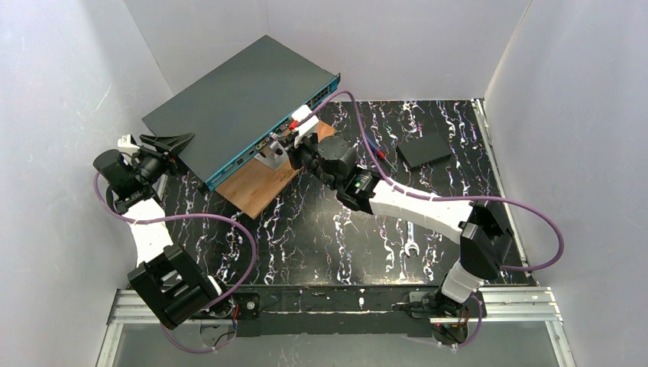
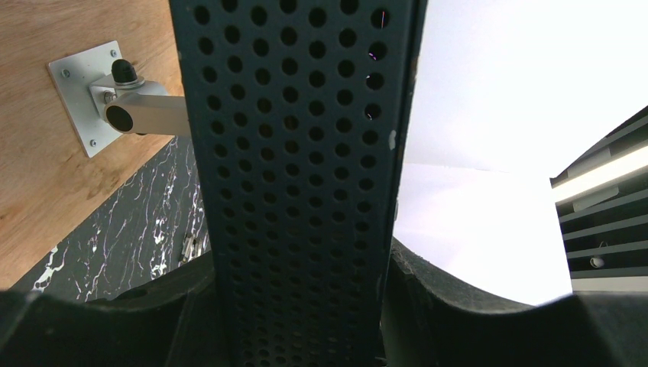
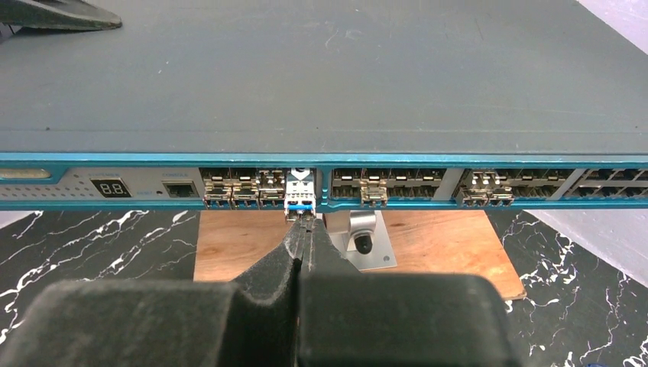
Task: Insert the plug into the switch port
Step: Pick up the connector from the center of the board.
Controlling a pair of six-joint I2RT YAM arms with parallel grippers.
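The switch is a large flat dark grey box with a teal port edge, held up well above a wooden board. My left gripper grips its perforated left end; in the left wrist view the gripper has that panel between its jaws. The plug is a small silver module with a blue front, sitting in a port left of the middle. My right gripper is shut, its tips pinched at the plug's lower front edge. In the top view this gripper is at the port edge.
The wooden board lies under the switch's front, with a metal bracket on it just right of my fingers. A small flat black box and a wrench lie on the black marble table. White walls close in on all sides.
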